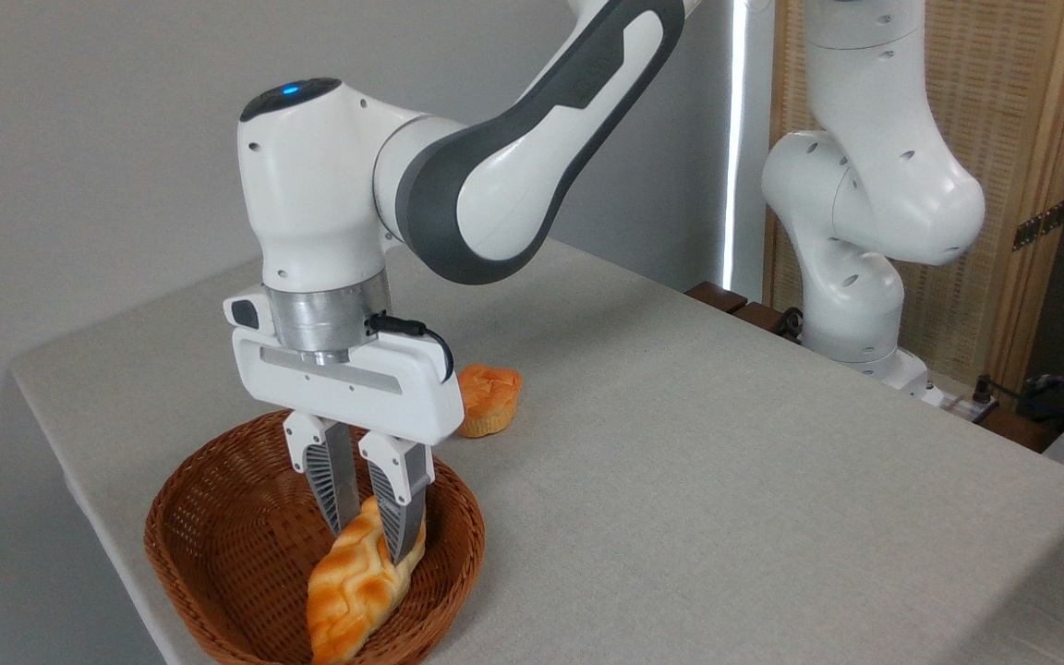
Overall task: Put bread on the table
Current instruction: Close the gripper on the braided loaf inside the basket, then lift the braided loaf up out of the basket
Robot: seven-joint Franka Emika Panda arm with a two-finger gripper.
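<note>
The gripper [373, 536] points straight down into the basket [218, 545], its two ribbed fingers [329, 485] clamped on the upper end of the bread [356, 586] — one finger on each side of the loaf's tip. The bread is a braided loaf, pale yellow with golden-brown ridges, and it stands tilted, its upper end between the fingers and its lower end down near the basket's front rim. Whether that lower end touches the weave cannot be told. The basket is brown wicker and sits near the front left corner of the table [726, 462]. Just behind the gripper's white body, on the grey-beige cloth and outside the basket, lies a small orange bun [490, 399]. The arm [532, 157] rises up and to the right — its base [864, 305] stands at the table's far edge.
</note>
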